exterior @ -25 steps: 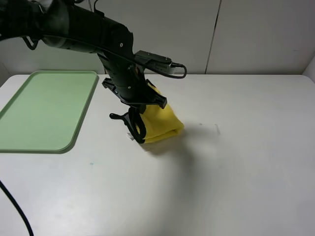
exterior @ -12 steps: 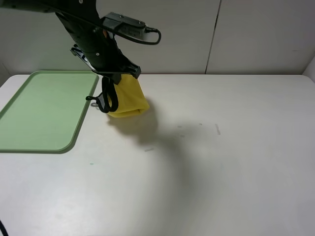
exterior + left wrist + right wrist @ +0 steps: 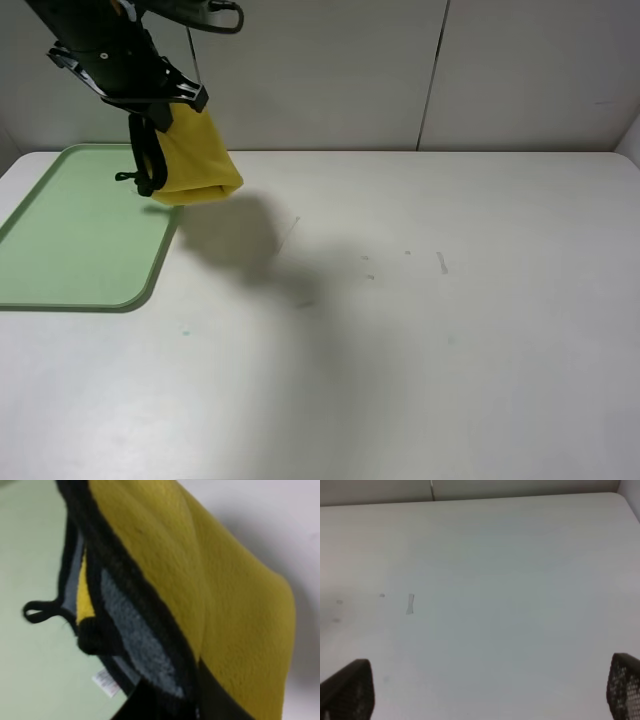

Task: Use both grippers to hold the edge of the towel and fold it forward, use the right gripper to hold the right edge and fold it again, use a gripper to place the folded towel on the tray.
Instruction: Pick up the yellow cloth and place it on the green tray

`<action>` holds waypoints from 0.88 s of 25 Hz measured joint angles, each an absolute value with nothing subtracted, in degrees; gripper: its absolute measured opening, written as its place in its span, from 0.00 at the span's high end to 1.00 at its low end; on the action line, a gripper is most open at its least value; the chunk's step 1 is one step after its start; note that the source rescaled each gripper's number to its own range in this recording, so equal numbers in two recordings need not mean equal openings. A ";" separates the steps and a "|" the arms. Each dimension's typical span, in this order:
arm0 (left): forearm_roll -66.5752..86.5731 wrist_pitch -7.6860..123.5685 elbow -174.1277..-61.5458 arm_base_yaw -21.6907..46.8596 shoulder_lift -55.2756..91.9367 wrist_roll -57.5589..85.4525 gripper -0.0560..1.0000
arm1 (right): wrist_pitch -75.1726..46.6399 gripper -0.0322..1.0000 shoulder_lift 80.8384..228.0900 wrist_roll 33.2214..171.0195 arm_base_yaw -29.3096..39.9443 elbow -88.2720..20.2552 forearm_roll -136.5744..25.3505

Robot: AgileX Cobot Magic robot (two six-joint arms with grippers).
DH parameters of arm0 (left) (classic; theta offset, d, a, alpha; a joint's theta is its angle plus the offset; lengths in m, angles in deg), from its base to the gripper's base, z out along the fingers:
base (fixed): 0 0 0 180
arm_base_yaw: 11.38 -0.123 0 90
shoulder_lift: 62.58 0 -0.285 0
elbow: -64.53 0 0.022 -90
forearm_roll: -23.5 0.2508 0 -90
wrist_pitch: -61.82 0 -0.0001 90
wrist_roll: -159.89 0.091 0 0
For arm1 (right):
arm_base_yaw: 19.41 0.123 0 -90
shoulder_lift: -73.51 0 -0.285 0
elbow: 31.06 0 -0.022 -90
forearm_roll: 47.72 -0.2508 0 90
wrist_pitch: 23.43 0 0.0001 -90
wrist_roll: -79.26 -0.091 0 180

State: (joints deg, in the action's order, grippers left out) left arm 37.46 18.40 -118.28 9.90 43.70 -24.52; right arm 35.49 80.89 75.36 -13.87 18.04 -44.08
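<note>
Above the tray's [image 3: 60,230] far right corner, left claw [image 3: 150,150] gripping folded towel [image 3: 195,160], wrist view showing loop [image 3: 37,612], right claw [image 3: 480,692] spread wide.

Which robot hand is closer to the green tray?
The left. The left gripper hangs above the tray's right edge, shut on the folded towel. The right gripper is open over bare table, away from the tray.
</note>
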 joint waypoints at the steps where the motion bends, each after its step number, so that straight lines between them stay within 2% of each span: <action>1: 37.46 18.14 -118.06 8.57 43.70 -24.42 0.92 | 35.49 0.00 80.89 75.36 -13.87 18.04 -44.08; 12: 37.33 24.42 -111.58 -3.76 43.70 -23.62 0.92 | 35.49 0.00 80.89 75.36 -13.87 18.04 -44.08; 22: 37.27 37.61 -99.05 -10.61 43.66 -25.33 0.92 | 35.49 0.00 80.89 75.36 -13.87 18.04 -44.08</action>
State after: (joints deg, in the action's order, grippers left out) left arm 37.27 37.61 -99.05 -10.61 43.66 -25.33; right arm 35.49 80.89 75.36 -13.87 18.04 -44.08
